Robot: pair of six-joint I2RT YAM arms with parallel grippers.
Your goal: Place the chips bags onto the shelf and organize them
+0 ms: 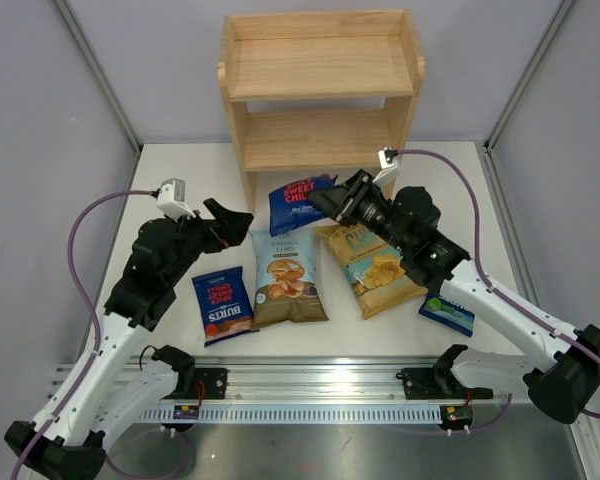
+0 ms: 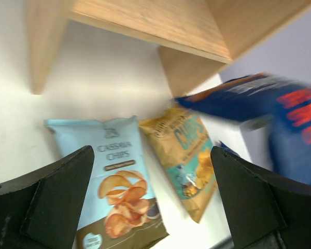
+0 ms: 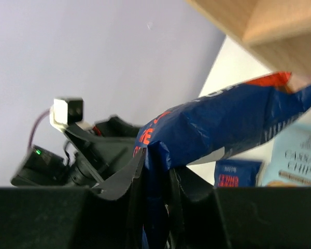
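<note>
The wooden shelf (image 1: 320, 90) stands at the back, both tiers bare. My right gripper (image 1: 328, 202) is shut on a red-lettered dark blue Burts bag (image 1: 298, 205), holding it off the table in front of the shelf's lower tier; the right wrist view shows the bag (image 3: 223, 124) pinched between the jaws (image 3: 158, 187). My left gripper (image 1: 230, 222) is open and empty, above the Cassava bag (image 1: 286, 275). The yellow/teal bag (image 1: 375, 268) lies beside it. A second red-lettered Burts bag (image 1: 223, 305) lies front left. The green-marked bag (image 1: 447, 313) lies front right, partly under my right arm.
In the left wrist view the Cassava bag (image 2: 116, 181) and yellow bag (image 2: 184, 155) lie between the spread fingers (image 2: 57, 197), with the shelf's underside (image 2: 145, 26) above and the held blue bag (image 2: 280, 119) at the right. Grey walls enclose the table.
</note>
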